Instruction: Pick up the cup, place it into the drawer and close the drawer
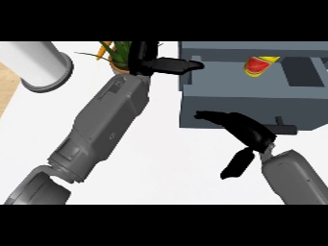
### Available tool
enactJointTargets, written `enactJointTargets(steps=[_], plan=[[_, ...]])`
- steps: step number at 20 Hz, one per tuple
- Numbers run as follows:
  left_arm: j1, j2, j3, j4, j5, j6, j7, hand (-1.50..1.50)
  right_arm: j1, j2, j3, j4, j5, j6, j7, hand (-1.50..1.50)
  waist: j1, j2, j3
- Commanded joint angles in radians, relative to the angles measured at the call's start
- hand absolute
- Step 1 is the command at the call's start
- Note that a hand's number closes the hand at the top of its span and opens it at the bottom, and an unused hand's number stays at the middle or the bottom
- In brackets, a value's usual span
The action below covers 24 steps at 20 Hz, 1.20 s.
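Right hand [248, 130] is nearest, at the lower right of the white counter [159, 158], coming up on its grey forearm [297, 180]. Its fingers [210, 115] stretch out long and nearly straight to the upper left and lie against the drawer's grey front, while the thumb [236, 166] hangs down and away over the counter. It holds nothing. Just right of the hand, a short black handle [285, 129] sticks out from the lower edge of that front.

Left forearm [109, 120] crosses the counter slantwise from the lower left up toward the middle. The left hand [163, 65] at its end points away, only the thumb sticking out right, with its tip at the left wall of the drawer [251, 103]; it too holds nothing.

The drawer stands open, its inside showing from above. The cup [260, 65], red with yellow, sits inside, in the wide left part near the back and beside a darker, smaller compartment [305, 72] on the right. It looks tilted, though I cannot tell for sure.

Farther back, a plant [117, 54] with green and orange leaves shows behind the left hand. At the far left stands a white cylinder [35, 57] on a grey ring base.
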Motion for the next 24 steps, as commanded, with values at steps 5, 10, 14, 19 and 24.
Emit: enactJointTargets(steps=[5,10,14,19,24], plan=[[0.132,0.048,0.002,-0.107,0.007,-0.052,0.007,-1.50,-0.220,0.042,-0.059,0.519,0.118,-0.137,-0.193,1.50,0.068,0.004,0.002],[0.158,0.078,0.002,-0.176,0.019,-0.072,0.059,-1.50,-0.334,0.032,-0.153,0.690,0.089,-0.199,-0.329,1.50,0.094,0.008,0.003],[0.214,0.119,-0.007,-0.217,0.013,-0.110,0.050,-1.50,-0.421,0.001,-0.243,0.779,0.057,-0.260,-0.367,1.50,0.123,0.017,0.004],[0.259,0.169,-0.009,-0.254,0.022,-0.171,0.076,-1.50,-0.537,-0.048,-0.317,0.861,0.031,-0.281,-0.332,1.50,0.149,0.027,0.003],[0.293,0.153,-0.025,-0.282,0.020,-0.183,0.072,-1.50,-0.565,-0.097,-0.360,0.851,-0.014,-0.236,-0.314,1.50,0.176,0.029,0.003]])
